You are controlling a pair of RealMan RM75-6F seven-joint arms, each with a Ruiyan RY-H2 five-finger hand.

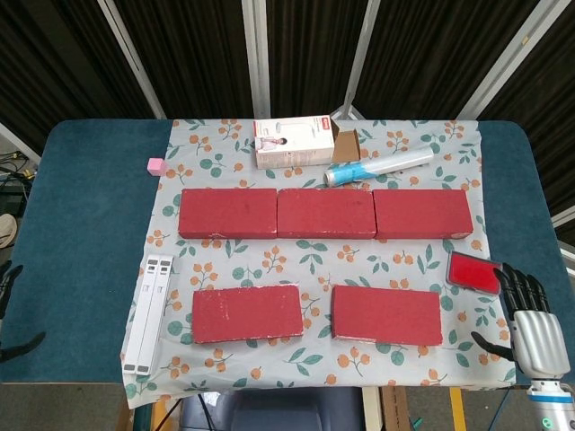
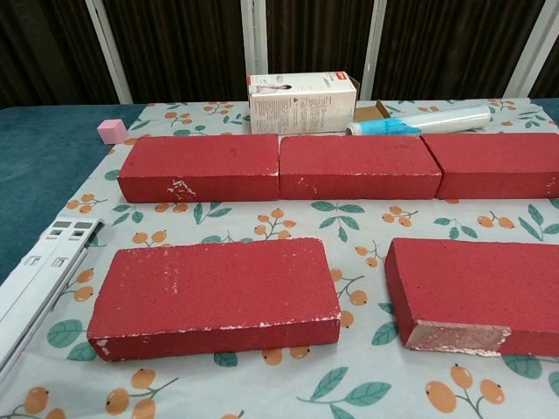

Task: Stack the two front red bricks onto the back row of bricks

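in the head view our right hand [image 1: 536, 319] hovers at the surface's [image 1: 81, 233] near right corner, fingers spread and holding nothing, with the two front red bricks [image 1: 247, 313] to its left and the back row of bricks [image 1: 325, 214] beyond them; only dark fingertips of our left hand [image 1: 9, 310] peek in, so we cannot tell its state. in the chest view no hand shows, and the front bricks lie flat on the flowered cloth [image 2: 349, 218], apart from the back row.

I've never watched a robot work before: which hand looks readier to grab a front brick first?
Probably the right hand: it hovers open just right of the front right brick. The left hand barely shows at the left table edge.
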